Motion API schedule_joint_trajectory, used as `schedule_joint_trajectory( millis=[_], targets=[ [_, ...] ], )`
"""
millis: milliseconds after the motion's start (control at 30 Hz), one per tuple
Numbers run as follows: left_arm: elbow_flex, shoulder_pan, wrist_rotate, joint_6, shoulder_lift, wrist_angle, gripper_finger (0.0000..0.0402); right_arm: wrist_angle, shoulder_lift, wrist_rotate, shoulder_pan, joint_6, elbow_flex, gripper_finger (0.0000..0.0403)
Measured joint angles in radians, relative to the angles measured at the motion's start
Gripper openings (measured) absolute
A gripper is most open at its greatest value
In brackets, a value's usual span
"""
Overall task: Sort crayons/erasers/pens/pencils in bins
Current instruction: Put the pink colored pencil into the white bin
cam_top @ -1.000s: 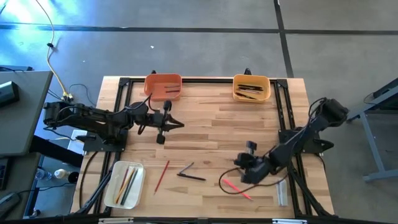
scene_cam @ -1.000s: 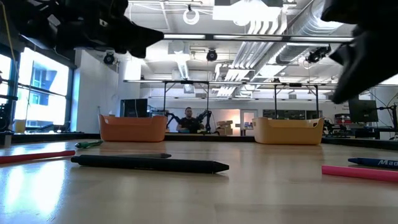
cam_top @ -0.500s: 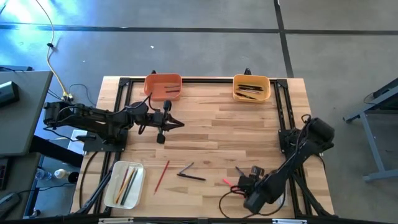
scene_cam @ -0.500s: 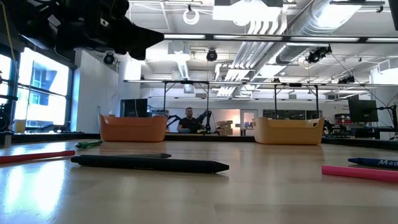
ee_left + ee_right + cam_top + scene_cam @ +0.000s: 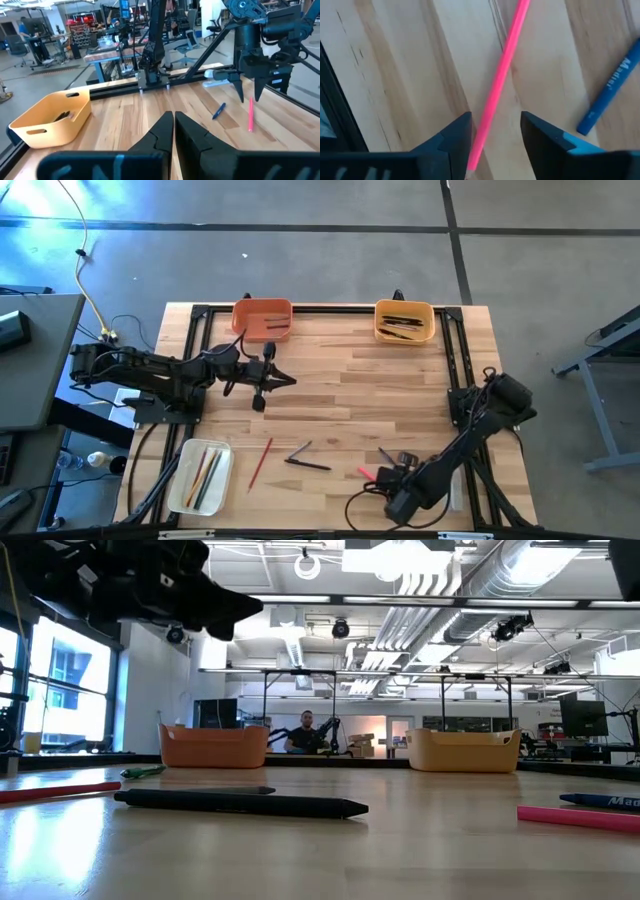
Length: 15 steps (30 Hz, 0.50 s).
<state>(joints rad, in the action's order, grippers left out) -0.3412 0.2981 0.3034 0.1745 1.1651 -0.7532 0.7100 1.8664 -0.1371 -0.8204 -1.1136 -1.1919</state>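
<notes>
The right tool (image 5: 492,137) at the lower right of the counter (image 5: 350,380) is open, its fingers on each side of a pink pencil (image 5: 501,75). It is not squeezing it. The left tool (image 5: 173,130), upper left, is closed and empty.

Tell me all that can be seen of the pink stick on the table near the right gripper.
The pink stick is long, thin, straight and evenly bright pink, smooth like plastic or painted wood. It lies flat on the wooden table, near its front right part. The right gripper is open just above it, one finger on each side, and does not clearly touch it. A short blue stick with white lettering lies beside it, apart from it.
</notes>
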Motion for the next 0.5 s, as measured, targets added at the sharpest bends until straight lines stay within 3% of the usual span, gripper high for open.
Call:
schedule_joint_trajectory(
  millis=[500],
  targets=[
    [0.000, 0.000, 0.000, -0.026, 0.000, 0.002, 0.0007, -0.048, 0.068, 0.050, 0.060, -0.058, -0.002, 0.0153]
  ],
)
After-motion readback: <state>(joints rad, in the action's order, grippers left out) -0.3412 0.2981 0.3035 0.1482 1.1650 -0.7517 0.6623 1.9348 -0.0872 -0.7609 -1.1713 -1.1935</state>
